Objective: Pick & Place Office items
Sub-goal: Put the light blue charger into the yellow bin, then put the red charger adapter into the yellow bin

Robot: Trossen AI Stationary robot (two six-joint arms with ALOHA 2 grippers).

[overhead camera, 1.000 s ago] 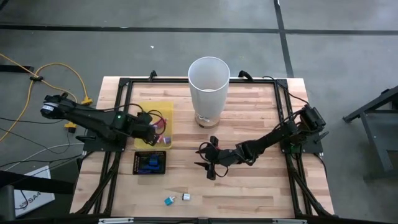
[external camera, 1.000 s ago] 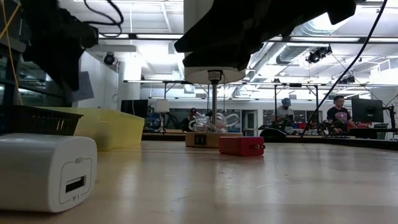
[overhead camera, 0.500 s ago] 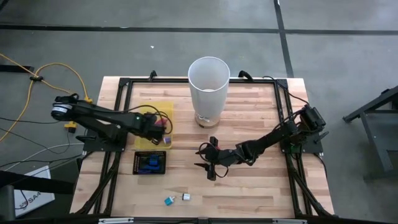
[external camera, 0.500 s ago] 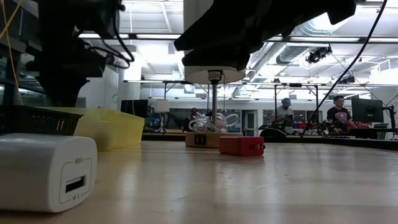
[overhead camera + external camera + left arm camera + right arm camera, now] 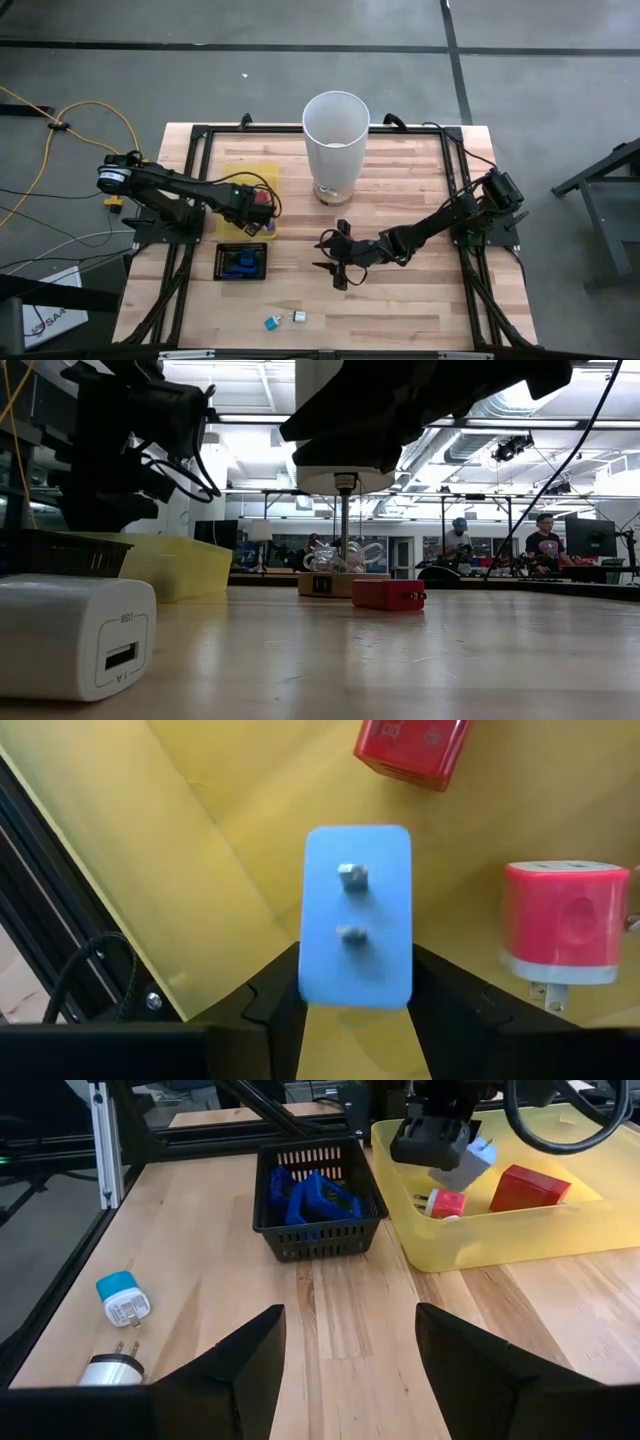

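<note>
Hovering over the yellow tray near the desk's left edge, the left hand pinches a light blue plug adapter between its two fingers, prongs facing the wrist camera. Whether the grip is firm or loosening cannot be told. Two red adapters lie in the tray beneath it. Just beside the tray, nearer the front edge, a black mesh basket holds blue pieces. A teal-capped adapter and a white one lie loose on the desk by the front edge. The right hand waits above the desk's middle, fingers spread and empty.

The adapter looks light, rigid and smooth-sided, so likely somewhat slippery. Its flat opposite faces seem the best hold, clear of the metal prongs.
</note>
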